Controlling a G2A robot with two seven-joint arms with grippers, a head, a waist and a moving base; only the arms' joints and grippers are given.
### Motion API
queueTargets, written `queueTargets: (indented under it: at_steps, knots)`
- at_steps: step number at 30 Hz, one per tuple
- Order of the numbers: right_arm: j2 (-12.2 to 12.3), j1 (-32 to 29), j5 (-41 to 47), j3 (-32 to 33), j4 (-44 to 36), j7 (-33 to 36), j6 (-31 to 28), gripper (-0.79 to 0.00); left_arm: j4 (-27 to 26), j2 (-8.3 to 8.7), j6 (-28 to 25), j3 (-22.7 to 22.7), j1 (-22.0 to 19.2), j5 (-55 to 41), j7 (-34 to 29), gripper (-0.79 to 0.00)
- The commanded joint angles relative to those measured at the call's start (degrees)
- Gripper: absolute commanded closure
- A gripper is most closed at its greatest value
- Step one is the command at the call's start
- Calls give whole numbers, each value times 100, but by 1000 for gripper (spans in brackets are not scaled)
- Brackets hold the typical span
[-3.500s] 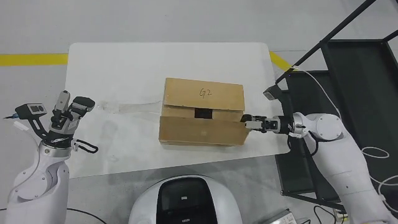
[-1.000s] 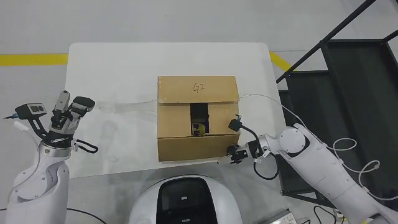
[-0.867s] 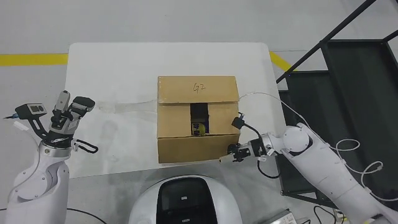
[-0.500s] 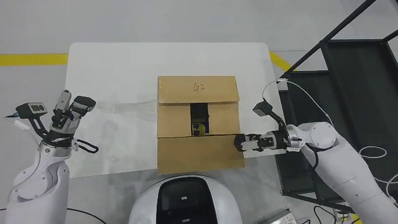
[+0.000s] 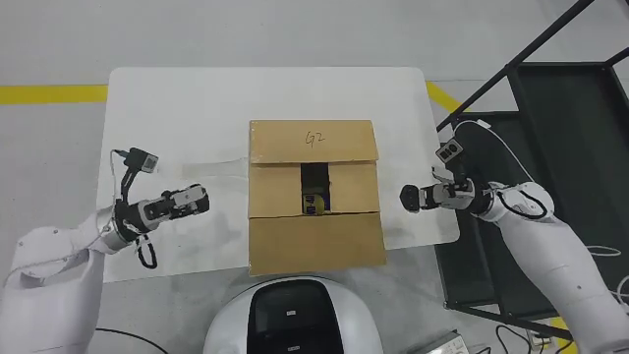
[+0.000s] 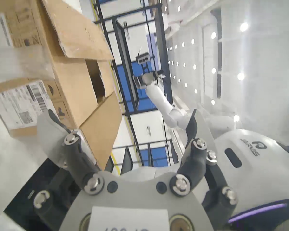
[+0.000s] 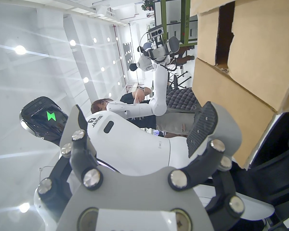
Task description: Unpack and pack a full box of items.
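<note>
Flanking the open-flapped cardboard box point(image 5: 314, 241) on the white table point(image 5: 177, 108), the left claw point(image 5: 197, 200) and the right claw point(image 5: 407, 198) hover clear of its sides, both spread wide.

The box point(image 5: 314, 192) is plain brown cardboard, matt and fibrous, and its flap edges are torn rough around the gap. A white paper label point(image 6: 19, 106) lies flat on its side, just beside a band of clear, glossy film point(image 6: 16, 58). The tabletop point(image 5: 177, 108) looks smooth and white with a faint sheen. The left gripper point(image 6: 120, 121) has pale grey matt fingers point(image 6: 50, 126), black plastic links and bright metal screws. The right gripper point(image 7: 144, 111) shows a black ribbed pad point(image 7: 201, 127).
</note>
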Motion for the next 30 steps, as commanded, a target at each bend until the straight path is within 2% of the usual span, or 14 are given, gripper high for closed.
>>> queueTargets:
  at_steps: [1,5,20,24,30]
  knots:
    - [1,-2,-11,0,-5,3,-4,-785,221,4,176,176,-292,-103,-129,-785]
    - [1,-2,-11,0,-5,3,-4,-785,554,9,260,359,-669,-257,-228,-785]
    - [1,-2,-11,0,-5,3,-4,-785,554,9,260,359,-669,-257,-228,-785]
    - [1,-2,-11,0,-5,3,-4,-785,676,-2,423,416,-737,-410,152,-785]
    - [1,-2,-11,0,-5,3,-4,-785,1320,-103,464,1160,-1462,-765,188,-785]
